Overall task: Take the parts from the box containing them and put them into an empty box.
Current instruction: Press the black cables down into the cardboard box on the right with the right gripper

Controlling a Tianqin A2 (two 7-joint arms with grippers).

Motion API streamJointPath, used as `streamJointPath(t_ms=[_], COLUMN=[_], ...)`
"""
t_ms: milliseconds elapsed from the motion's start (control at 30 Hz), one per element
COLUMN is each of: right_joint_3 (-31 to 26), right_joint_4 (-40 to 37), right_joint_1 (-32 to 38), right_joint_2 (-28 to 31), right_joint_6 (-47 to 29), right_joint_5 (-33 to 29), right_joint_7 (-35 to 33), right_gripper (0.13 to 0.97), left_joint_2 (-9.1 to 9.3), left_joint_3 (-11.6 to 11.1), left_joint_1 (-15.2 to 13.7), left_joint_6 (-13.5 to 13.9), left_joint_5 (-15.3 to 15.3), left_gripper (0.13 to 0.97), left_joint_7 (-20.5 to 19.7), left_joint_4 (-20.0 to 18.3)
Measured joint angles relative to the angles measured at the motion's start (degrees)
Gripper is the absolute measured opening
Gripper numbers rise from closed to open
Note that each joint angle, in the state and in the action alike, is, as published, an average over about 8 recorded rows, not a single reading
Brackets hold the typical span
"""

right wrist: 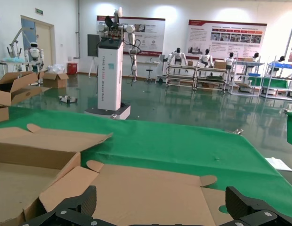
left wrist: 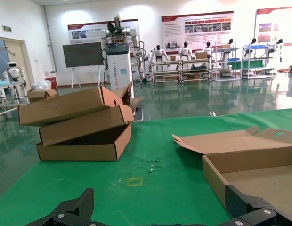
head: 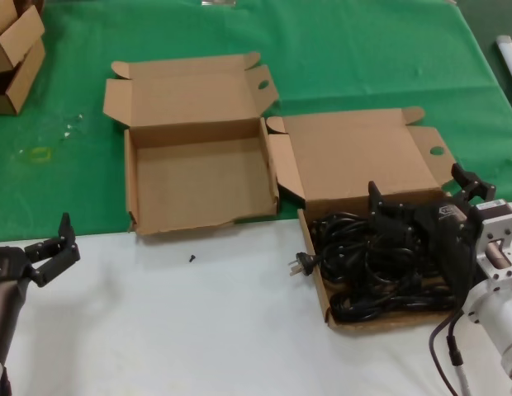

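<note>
Several black coiled power cords, the parts (head: 367, 256), fill the right brown box (head: 322, 285), whose lid (head: 355, 157) lies open. One plug (head: 296, 266) hangs over its left wall. My right gripper (head: 423, 190) hovers open over the far side of this box with nothing between its fingers. In the right wrist view that gripper (right wrist: 160, 200) looks out over the lid (right wrist: 155, 188). The empty box (head: 198, 177) stands open to the left, touching the full one. My left gripper (head: 62, 243) waits open at the near left, over the white table; its wrist view shows the gripper (left wrist: 160, 202) and the empty box's wall (left wrist: 214, 176).
Smaller brown cartons (head: 12, 58) are stacked at the far left, seen in the left wrist view as a stack of cartons (left wrist: 80, 127). A tiny black piece (head: 192, 258) lies on the white table in front of the empty box. Green cloth (head: 363, 58) covers the far half.
</note>
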Motion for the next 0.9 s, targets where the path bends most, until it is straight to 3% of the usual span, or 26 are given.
streamJointPath(t_ms=[433,733,900], right_joint_3=[0.0,0.0,-0.04], right_joint_4=[0.0,0.0,-0.01], right_joint_1=[0.0,0.0,0.01], right_joint_2=[0.0,0.0,0.07], right_joint_6=[0.0,0.0,0.07], right_joint_5=[0.0,0.0,0.03], right_joint_7=[0.0,0.0,0.02], right_gripper=[0.965,0.965,0.965], left_joint_2=[0.0,0.0,0.0], left_joint_3=[0.0,0.0,0.0], left_joint_1=[0.0,0.0,0.0], left_joint_6=[0.0,0.0,0.0], left_joint_5=[0.0,0.0,0.0], left_gripper=[0.966,0.927,0.858], left_joint_7=[0.0,0.0,0.0], left_joint_4=[0.0,0.0,0.0])
